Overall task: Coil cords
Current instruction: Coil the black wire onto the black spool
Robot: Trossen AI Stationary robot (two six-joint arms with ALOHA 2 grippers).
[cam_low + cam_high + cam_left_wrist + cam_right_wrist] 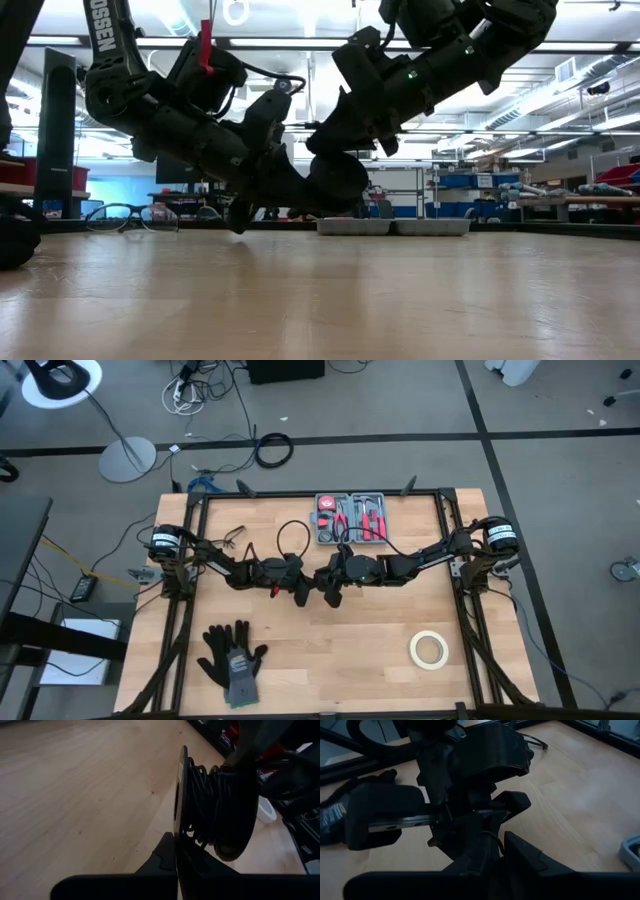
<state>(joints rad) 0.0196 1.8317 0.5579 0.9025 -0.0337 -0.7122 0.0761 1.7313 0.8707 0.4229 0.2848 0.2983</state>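
The cord [202,805] is a thin black wire wound in tight turns against a thin round black disc [179,780]. In the low view it shows as a dark round lump [335,185] held just above the table top. My left gripper [302,590] comes in from the left and is shut on the disc. My right gripper [330,590] comes in from the right and meets the bundle from the other side. Both grippers are at the middle of the table. My left gripper pinches the thin disc's rim [178,837] between its two fingers, at the rim's near part. It comes from the table's left, slanting slightly down. The disc stands on edge with the windings beside it, lifted clear of the table. My right gripper comes from the table's right, slanting down. A second dark disc [240,815] lies flat against the windings on the side away from the first. My right gripper's exact place of contact is hidden by the bundle and by my left gripper.
A grey tool tray [350,518] sits at the far edge, with a pair of glasses [235,540] to its left. Black gloves [235,655] lie at the near left and a white tape roll [428,650] at the near right. Bare wood lies between them.
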